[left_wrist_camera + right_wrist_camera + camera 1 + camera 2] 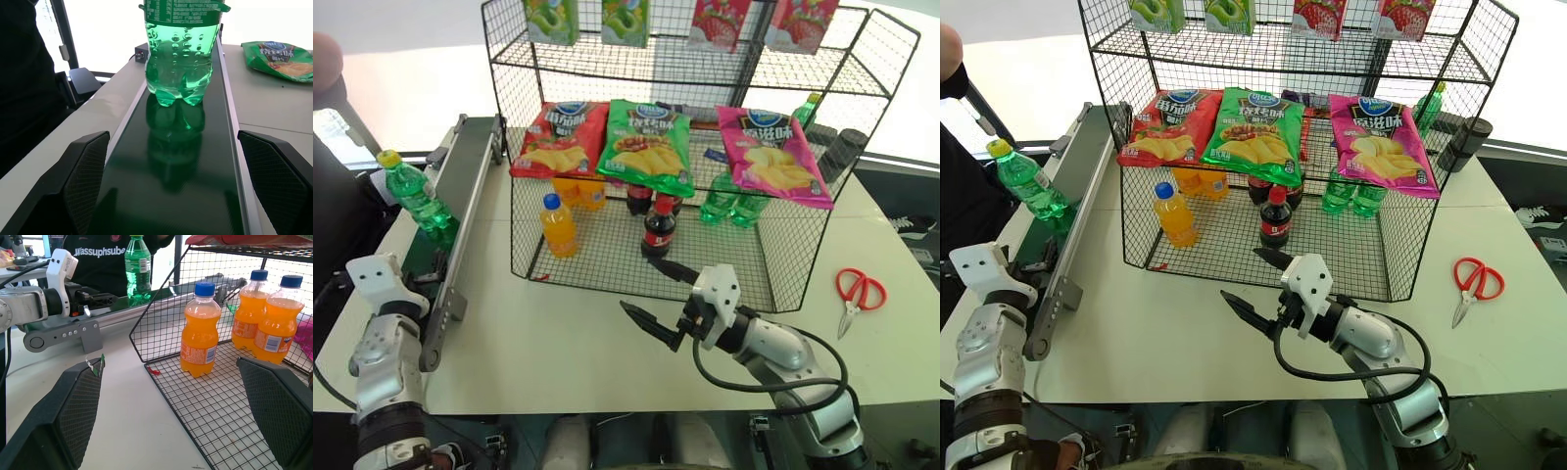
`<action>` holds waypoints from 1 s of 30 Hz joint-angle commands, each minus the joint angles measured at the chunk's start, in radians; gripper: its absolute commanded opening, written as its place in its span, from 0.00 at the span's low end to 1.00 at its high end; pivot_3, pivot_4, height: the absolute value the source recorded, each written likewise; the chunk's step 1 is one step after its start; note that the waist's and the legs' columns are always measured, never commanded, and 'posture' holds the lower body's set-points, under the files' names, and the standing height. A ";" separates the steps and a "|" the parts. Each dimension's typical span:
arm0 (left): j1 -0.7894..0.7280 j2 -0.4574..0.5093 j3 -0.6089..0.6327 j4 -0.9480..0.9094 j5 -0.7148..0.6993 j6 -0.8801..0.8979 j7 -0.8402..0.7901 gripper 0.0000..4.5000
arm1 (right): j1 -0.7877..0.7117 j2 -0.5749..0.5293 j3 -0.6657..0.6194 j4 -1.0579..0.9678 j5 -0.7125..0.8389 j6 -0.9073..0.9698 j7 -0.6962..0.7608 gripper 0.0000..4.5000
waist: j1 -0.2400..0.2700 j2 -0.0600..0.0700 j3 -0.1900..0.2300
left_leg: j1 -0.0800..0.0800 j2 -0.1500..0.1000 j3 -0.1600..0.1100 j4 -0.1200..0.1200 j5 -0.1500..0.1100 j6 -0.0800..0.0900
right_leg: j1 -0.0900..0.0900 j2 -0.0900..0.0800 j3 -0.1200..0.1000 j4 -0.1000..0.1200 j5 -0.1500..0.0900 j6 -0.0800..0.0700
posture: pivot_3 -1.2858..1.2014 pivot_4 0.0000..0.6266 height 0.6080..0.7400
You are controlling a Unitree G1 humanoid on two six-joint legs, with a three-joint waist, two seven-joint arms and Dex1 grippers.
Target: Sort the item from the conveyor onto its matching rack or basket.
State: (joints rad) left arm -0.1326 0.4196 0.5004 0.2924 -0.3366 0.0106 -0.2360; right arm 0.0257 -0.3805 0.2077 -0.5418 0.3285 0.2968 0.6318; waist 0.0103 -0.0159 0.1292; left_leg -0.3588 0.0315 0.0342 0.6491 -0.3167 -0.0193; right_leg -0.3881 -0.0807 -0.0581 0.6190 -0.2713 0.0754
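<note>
Both grippers are gaping wide, holding nothing. Green soda bottle [416,196] is standing upright on the conveyor [470,186], beyond the left gripper [181,191]; the right gripper [651,304] is hovering before the rack's bottom basket [607,264], its wrist view catching three orange bottles [199,335] inside.

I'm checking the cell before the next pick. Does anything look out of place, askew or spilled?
Nothing is spilled or toppled. The green soda bottle stands upright on the conveyor. Two oddities: red-handled scissors lie loose on the table beside the wire shelf, and a green bottle stands outside the shelf behind it, away from those inside.
</note>
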 commanded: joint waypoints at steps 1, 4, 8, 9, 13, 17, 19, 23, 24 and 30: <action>-0.005 0.006 0.008 -0.029 -0.003 -0.016 0.004 1.00 | -0.037 0.008 -0.014 0.002 0.021 -0.002 0.003 1.00 | 0.000 0.000 0.000 | 0.000 0.000 0.000 0.000 0.000 0.000 | 0.000 0.000 0.000 0.000 0.000 0.000 | 0.52 0.24 1.00; -0.005 0.006 0.009 -0.030 -0.004 -0.017 0.006 1.00 | -0.065 0.010 -0.017 0.011 0.030 0.013 0.003 1.00 | -0.001 0.000 0.000 | 0.000 0.000 0.000 0.000 0.000 0.000 | 0.000 0.000 0.000 0.000 0.000 0.000 | 0.52 0.24 1.00; -0.006 0.007 0.012 -0.032 -0.003 -0.021 0.012 1.00 | -0.081 0.010 -0.017 0.005 0.039 0.033 -0.001 1.00 | -0.001 0.000 0.000 | -0.001 0.000 0.000 -0.001 0.000 0.000 | -0.001 -0.001 0.000 -0.001 0.000 0.000 | 0.52 0.24 1.00; -0.007 0.007 0.014 -0.033 -0.003 -0.023 0.015 1.00 | -0.080 0.009 -0.016 -0.001 0.040 0.037 -0.003 1.00 | 0.000 0.000 0.000 | -0.001 0.000 0.000 -0.001 0.000 0.000 | -0.001 -0.001 0.000 -0.001 0.000 0.000 | 0.52 0.24 1.00; -0.011 0.010 0.022 -0.031 -0.002 -0.030 0.031 1.00 | -0.065 0.007 -0.006 -0.042 0.044 0.057 -0.018 1.00 | -0.001 0.000 0.000 | -0.001 0.000 0.000 -0.001 0.000 0.000 | -0.001 -0.002 0.000 -0.001 0.000 0.000 | 0.52 0.24 1.00; -0.016 0.014 0.024 -0.024 -0.003 -0.035 0.041 1.00 | -0.080 0.007 -0.009 -0.036 0.050 0.070 -0.021 1.00 | -0.001 0.000 0.000 | -0.001 0.000 0.000 -0.001 0.000 0.000 | -0.001 -0.002 0.000 -0.001 0.000 0.000 | 0.52 0.24 1.00; -0.018 0.014 0.023 -0.023 -0.005 -0.039 0.041 1.00 | -0.089 0.007 -0.011 -0.026 0.053 0.072 -0.019 1.00 | -0.001 0.000 0.000 | -0.001 0.000 0.000 -0.001 0.000 0.000 | -0.001 -0.002 0.000 -0.002 0.000 0.000 | 0.52 0.24 1.00; -0.020 0.012 0.023 -0.023 -0.012 -0.045 0.041 0.94 | -0.094 0.007 -0.012 -0.014 0.056 0.070 -0.015 1.00 | -0.001 0.000 0.000 | -0.001 0.000 0.000 -0.002 0.000 0.000 | -0.001 -0.003 0.000 -0.002 0.000 0.000 | 0.52 0.24 1.00; -0.019 0.011 0.024 -0.025 -0.014 -0.046 0.042 0.88 | -0.093 0.007 -0.012 -0.013 0.056 0.069 -0.014 1.00 | 0.000 0.000 0.000 | -0.001 0.000 0.000 -0.002 0.000 0.000 | -0.001 -0.003 0.000 -0.002 0.000 0.000 | 0.52 0.24 1.00; -0.008 0.003 0.031 -0.057 -0.018 -0.068 0.041 0.67 | -0.092 0.006 -0.012 -0.009 0.056 0.067 -0.010 1.00 | -0.001 0.000 0.000 | -0.002 0.000 0.000 -0.002 0.000 -0.001 | -0.002 -0.004 0.000 -0.003 0.000 -0.001 | 0.52 0.24 1.00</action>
State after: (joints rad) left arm -0.1317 0.4169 0.5072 0.2909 -0.3406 -0.0169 -0.1936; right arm -0.0568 -0.3776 0.2077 -0.5358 0.3686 0.3749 0.6165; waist 0.0095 -0.0155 0.1295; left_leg -0.3612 0.0312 0.0341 0.6474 -0.3169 -0.0198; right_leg -0.3900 -0.0846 -0.0581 0.6162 -0.2715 0.0745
